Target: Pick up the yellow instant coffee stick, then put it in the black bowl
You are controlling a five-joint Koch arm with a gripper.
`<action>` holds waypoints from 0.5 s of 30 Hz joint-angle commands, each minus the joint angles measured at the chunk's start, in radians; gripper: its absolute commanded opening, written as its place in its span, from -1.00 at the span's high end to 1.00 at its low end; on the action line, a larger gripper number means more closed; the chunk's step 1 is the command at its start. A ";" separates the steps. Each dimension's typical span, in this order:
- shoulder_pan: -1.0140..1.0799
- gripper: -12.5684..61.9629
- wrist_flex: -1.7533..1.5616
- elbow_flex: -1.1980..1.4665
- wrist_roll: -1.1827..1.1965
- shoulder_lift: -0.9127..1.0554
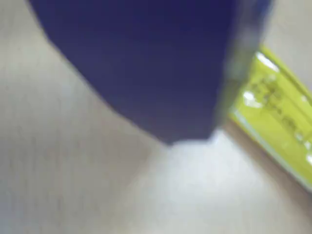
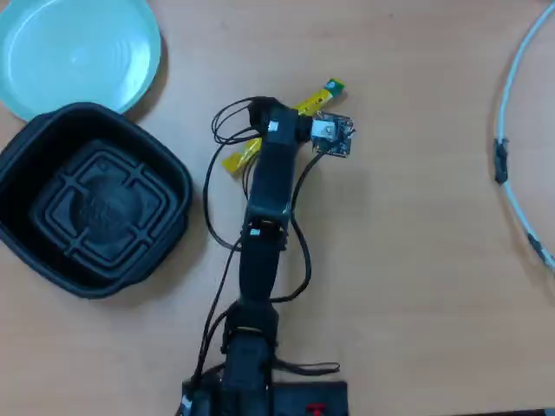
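Note:
The yellow instant coffee stick [image 2: 240, 157] lies slanted on the wooden table, its green tip [image 2: 333, 87] pointing up-right in the overhead view. The arm's head covers the stick's middle. In the wrist view the stick [image 1: 275, 114] shows at the right edge, flat on the table. A blurred dark blue jaw of my gripper [image 1: 190, 139] fills the top of that view, its tip close to the table just left of the stick. Only this one jaw shows, and nothing is seen held. The black bowl [image 2: 170, 170] stands empty, left of the arm.
A round light-blue plate [image 2: 78, 52] sits at the top left, touching the bowl's far rim. A light-blue cable [image 2: 519, 204] curves along the right edge. The arm's base [image 2: 251, 381] is at the bottom centre, with loose black wires around it.

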 commanded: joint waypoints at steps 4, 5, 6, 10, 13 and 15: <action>0.018 -0.87 -0.112 -0.087 -0.012 0.005; 0.018 -0.87 -0.127 -0.087 -0.012 -0.009; 0.018 -0.87 -0.140 -0.091 -0.012 -0.026; 0.017 -0.87 -0.163 -0.092 -0.011 -0.048; 0.015 -0.87 -0.163 -0.094 -0.011 -0.067; 0.017 -0.86 -0.163 -0.095 -0.009 -0.075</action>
